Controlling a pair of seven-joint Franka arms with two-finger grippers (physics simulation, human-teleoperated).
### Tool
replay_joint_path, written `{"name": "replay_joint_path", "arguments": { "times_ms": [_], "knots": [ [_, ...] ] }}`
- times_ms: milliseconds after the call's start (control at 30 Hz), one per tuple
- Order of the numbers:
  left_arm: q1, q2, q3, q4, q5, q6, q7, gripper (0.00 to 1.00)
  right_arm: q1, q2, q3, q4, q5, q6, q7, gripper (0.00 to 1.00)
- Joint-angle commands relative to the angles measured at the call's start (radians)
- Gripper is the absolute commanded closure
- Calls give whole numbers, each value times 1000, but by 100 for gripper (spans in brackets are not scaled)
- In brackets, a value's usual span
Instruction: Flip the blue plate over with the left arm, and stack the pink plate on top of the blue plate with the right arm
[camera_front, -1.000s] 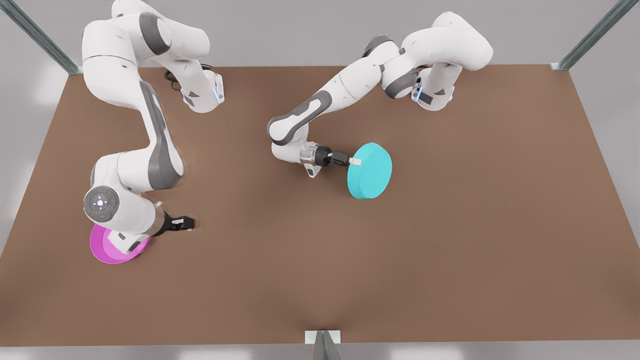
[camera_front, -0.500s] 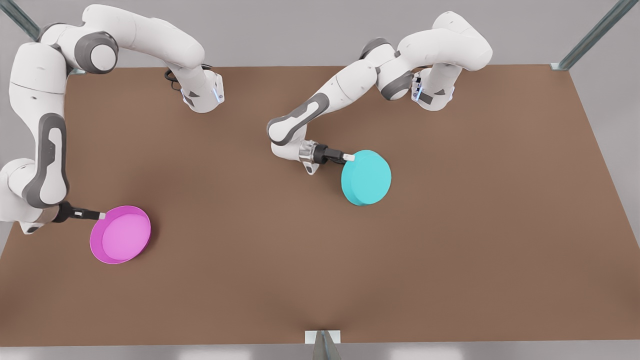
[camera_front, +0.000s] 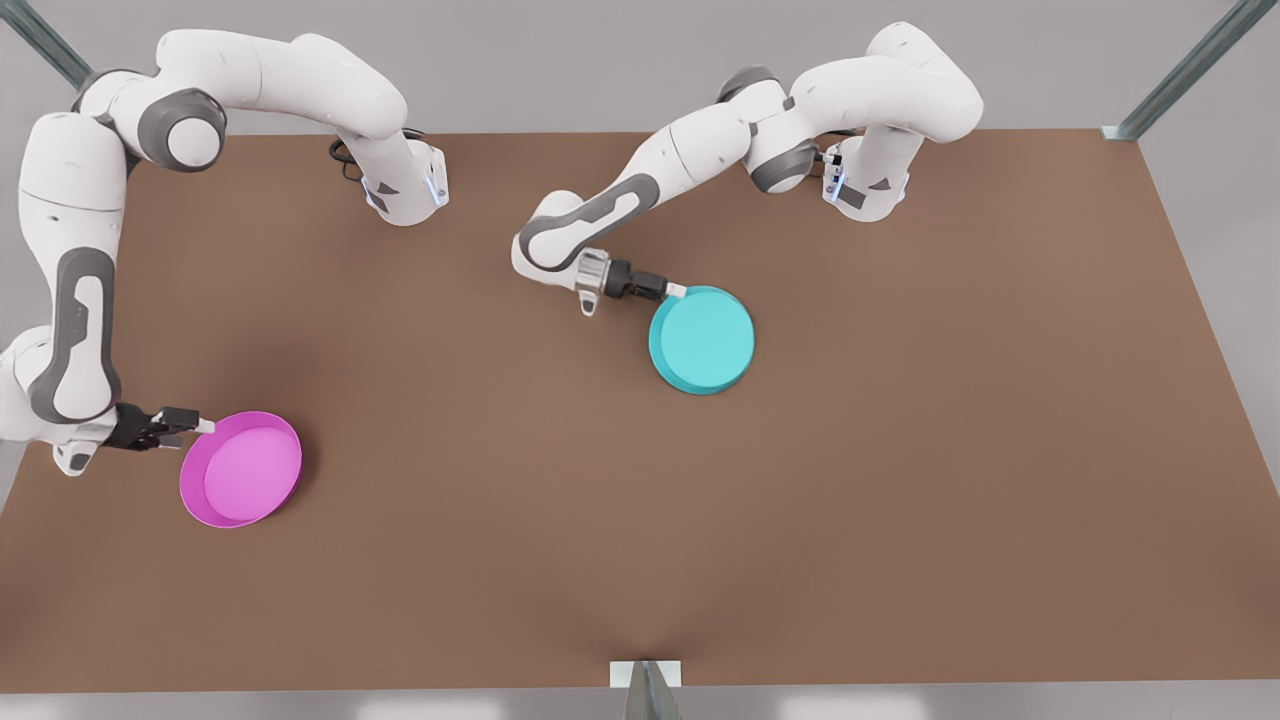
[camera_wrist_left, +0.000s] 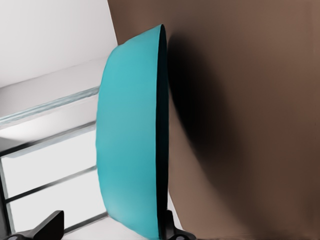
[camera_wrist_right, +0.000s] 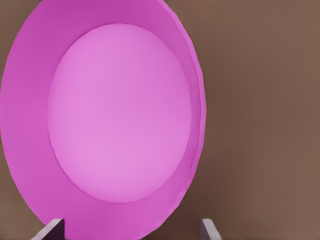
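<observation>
We see the left arm (camera_front: 640, 190), on the front view's right, reach down to the brown desk (camera_front: 900, 450) with its left gripper (camera_front: 678, 291) at the edge of the blue plate (camera_front: 702, 340). The plate sits bottom up near the middle of the desk, flat base toward the camera and side wall showing along its near edge. In the left wrist view the blue plate (camera_wrist_left: 130, 140) runs edge-on between the fingers (camera_wrist_left: 50, 225). The fingers are spread. One sits right at the plate's rim side, and the other stands clear of its base with a gap between. A dark shadow lies on the desk on the rim side of the plate.

On the front view's left, the right arm (camera_front: 75, 300) bends down to the desk, and its right gripper (camera_front: 200, 427) is just at the rim of the pink plate (camera_front: 242, 470). That plate lies hollow side up, flat on the desk, well apart from the blue one. In the right wrist view the pink plate (camera_wrist_right: 120, 115) spreads out ahead of the fingers (camera_wrist_right: 52, 227), which are held wide apart, with its nearest rim between them. We cannot tell whether either finger touches the rim.
</observation>
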Motion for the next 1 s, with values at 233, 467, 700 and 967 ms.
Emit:
{"name": "replay_joint_path", "arguments": {
  "times_ms": [233,467,700,967],
  "knots": [
    [3,-3,-5,64,-231,75,-226,0,5,33,-19,0,-5,7,20,0],
    [55,-219,-8,111,-591,107,-485,0,43,33,-24,91,-8,-13,34,0],
    [1120,-549,-2,93,-954,506,-173,0,161,161,-123,304,-11,-82,31,0],
    [1168,-1000,146,-517,-809,651,636,0,155,198,-122,298,27,-83,31,0]
  ]
}}
